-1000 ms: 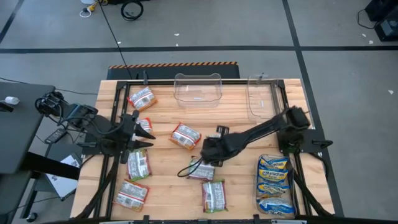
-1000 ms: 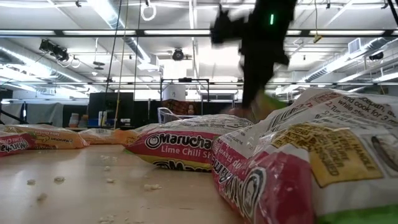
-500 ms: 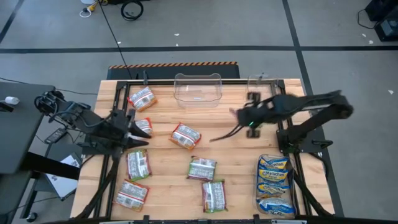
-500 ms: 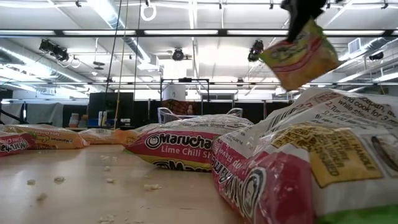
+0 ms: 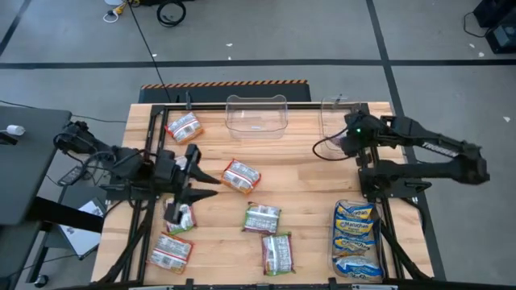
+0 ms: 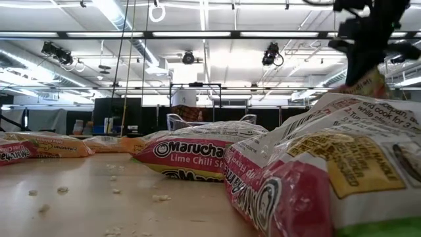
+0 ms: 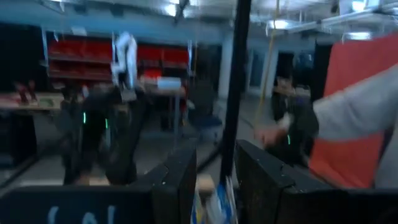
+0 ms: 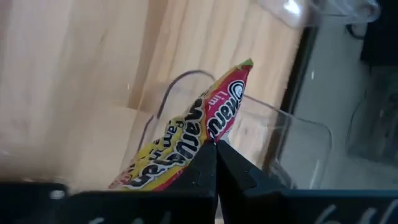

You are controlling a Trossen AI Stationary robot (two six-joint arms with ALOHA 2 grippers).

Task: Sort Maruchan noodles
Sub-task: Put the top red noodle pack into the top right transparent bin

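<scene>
Left side, 9 o'clock on the slatted wood table: the left gripper points toward centre with its fingers partly apart, and we see nothing gripped. Its wrist view is blurred, so we can't tell what shows in the gap. A red-and-white packet lies flat just beside it, partly under the arm.

The loose packets are flat, glossy, crinkled rectangles. There is one at 11 o'clock, one at 7 o'clock, one near centre, and two at 6 o'clock. In the low view the label behind the nearest packet reads "Lime Chili".

At 12 o'clock sits a clear, thin-walled plastic bin with rounded corners.

Right side, 1 to 2 o'clock: the right gripper has its fingers pinched tight on one edge of the held packet. That packet is shiny red, yellow and green film, hanging off the table above the rim of the right bin, which is also clear plastic.

At 4 to 5 o'clock a blue stack of blue-and-yellow packets lies overlapping along the table edge.
</scene>
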